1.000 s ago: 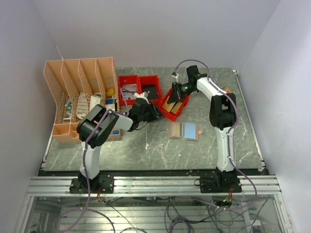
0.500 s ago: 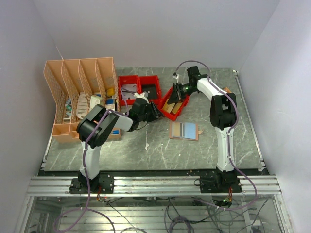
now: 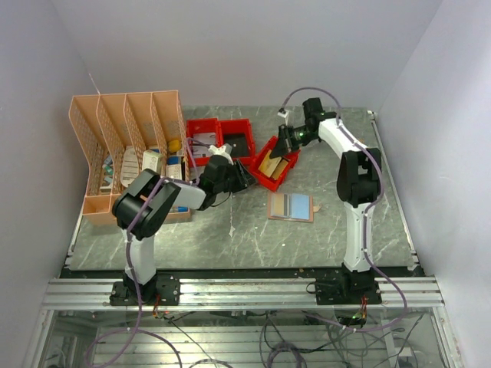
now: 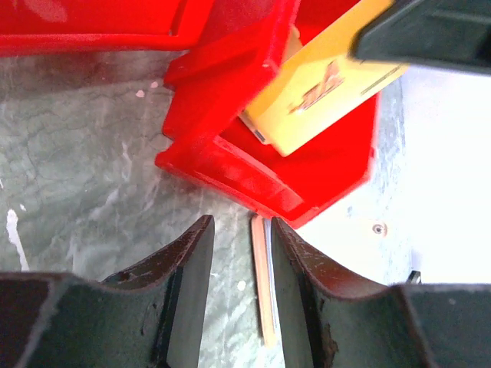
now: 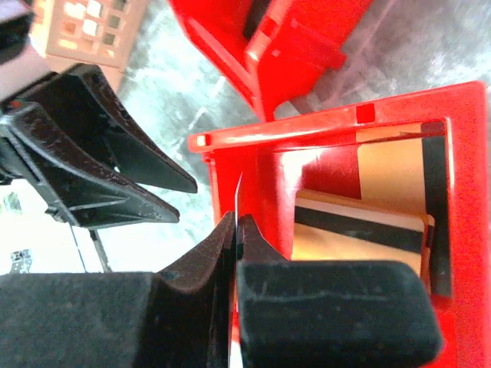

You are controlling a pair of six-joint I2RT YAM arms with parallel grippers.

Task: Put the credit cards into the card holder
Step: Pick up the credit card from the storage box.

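Credit cards (image 5: 360,230): thin tan plastic rectangles, each with a dark stripe, stacked in the tilted red bin (image 3: 267,181) near the middle of the bench's far edge.

Left to right:
- **Peach organizer** (image 3: 126,146) stands toward the far-left corner.
- **Left gripper** (image 3: 244,179) is low beside the bin's left wall. Its jaws are parted a little with nothing between them.
- **Right gripper** (image 3: 286,143) is over the bin, its fingers pressed together on a single card (image 4: 322,88) held clear of the stack. The right wrist view shows this card edge-on as a thin pale line.
- **Card holder** (image 3: 290,206) lies unfolded right of centre, closer to the near edge than the bin and apart from it. A blue-grey band crosses its middle; whether that is a card cannot be told.

Handling, as a judgement: a card is light, stiff with a slight flex, and smooth enough to slip. The best hold is a pinch on both flat faces near one short end, which leaves the other end free to enter a slot. The holder looks soft and light, so it may slide when a card is pushed into it.
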